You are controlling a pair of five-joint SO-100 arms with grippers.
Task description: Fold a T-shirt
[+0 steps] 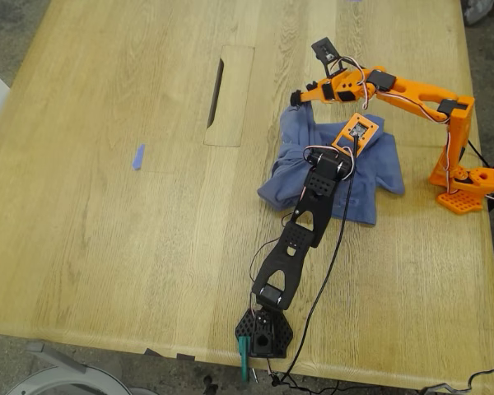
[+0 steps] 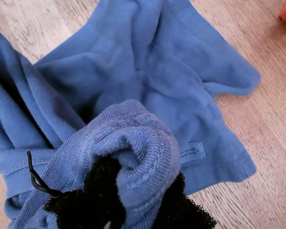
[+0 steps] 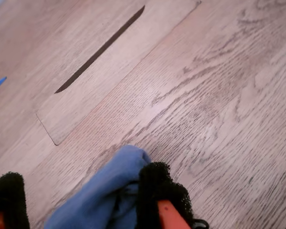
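My first pincer (image 2: pixel 143 202), on the black arm, is gripping a rolled hem of the T-shirt (image 2: pixel 148 71) btwn its black pads (image 2: pixel 97 191). The fold of cloth is bulging up over both pads. I'm reading that as holding one edge up so it can be carried across the rest of the shirt.

In the exterior view the T-shirt (image 1: pixel 379 164) is lying bunched on the desk (image 1: pixel 107 247), toward that view's right, btwn the two arm bases. My first pincer (image 1: pixel 344 155) is hovering over the middle of it.

My second pincer (image 1: pixel 299 100), on the orange arm, is sitting at the shirt's far corner, nearest the slot (image 1: pixel 216 82) in the desk. That corner is peaking up toward it, prob. to pin or lift the opposite end while the other side is folding over.

In the second wrist view, my second pincer (image 3: pixel 83 200) is showing blue cloth (image 3: pixel 109 191) lying against one pad (image 3: pixel 157 186), w/ the other pad standing apart. The frame is cutting off everything lower, so I can't tell whether it's pinching or not.

What you're not getting:
- The chest print isn't showing anywhere.
- The sleeves and neck are hard to sort out in the crumple.
- The black arm is covering part of the shirt in the exterior view.

The blue tape scrap (image 1: pixel 137 156) is lying well apart from the shirt.
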